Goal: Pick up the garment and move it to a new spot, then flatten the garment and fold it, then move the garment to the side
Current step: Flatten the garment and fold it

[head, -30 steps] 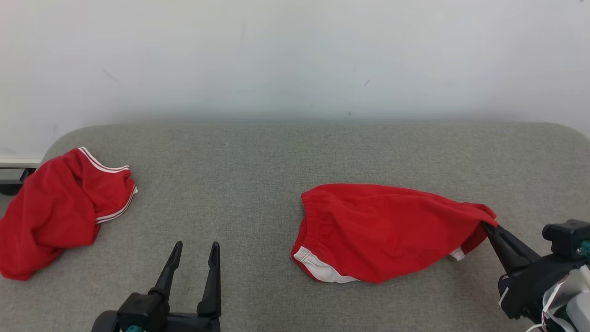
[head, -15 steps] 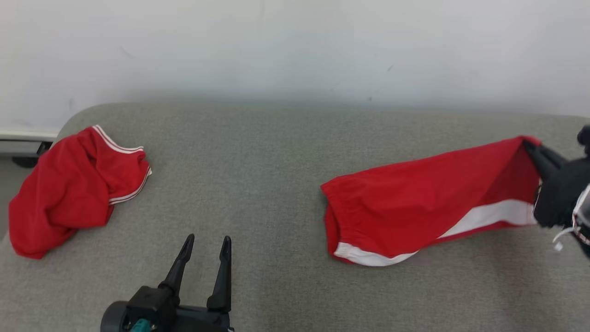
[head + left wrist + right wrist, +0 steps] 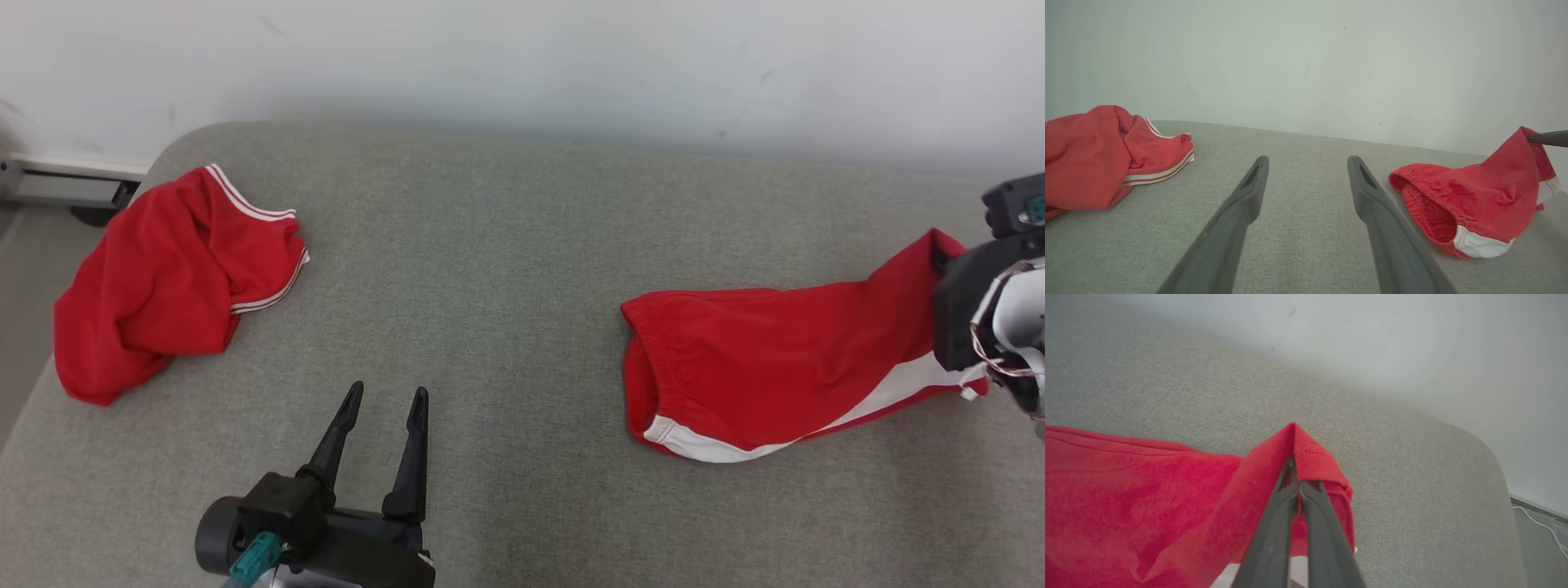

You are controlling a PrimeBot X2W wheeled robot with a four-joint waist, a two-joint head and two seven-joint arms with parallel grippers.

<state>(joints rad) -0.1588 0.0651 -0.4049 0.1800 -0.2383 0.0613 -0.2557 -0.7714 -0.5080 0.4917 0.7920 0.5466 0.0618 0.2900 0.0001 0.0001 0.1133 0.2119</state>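
The garment (image 3: 767, 367) is a pair of red shorts with a white side stripe, lying on the right half of the grey cushion (image 3: 506, 269). Its elastic waistband faces the middle. My right gripper (image 3: 939, 257) is shut on a hem corner and holds that end raised above the cushion. In the right wrist view the gripper (image 3: 1292, 465) pinches a red fold of the garment (image 3: 1147, 490). My left gripper (image 3: 388, 392) stands open and empty near the front edge, left of the garment (image 3: 1470, 200).
A second red garment with thin white trim (image 3: 163, 278) lies crumpled at the cushion's far left corner. A white wall runs behind. The cushion's rounded right edge (image 3: 1502, 490) is close to the held corner, with a white cable (image 3: 1535, 522) on the floor beyond.
My right gripper has pulled the held corner to the right, stretching the garment out so its white stripe shows. The head camera has shifted. The left gripper has stayed open.
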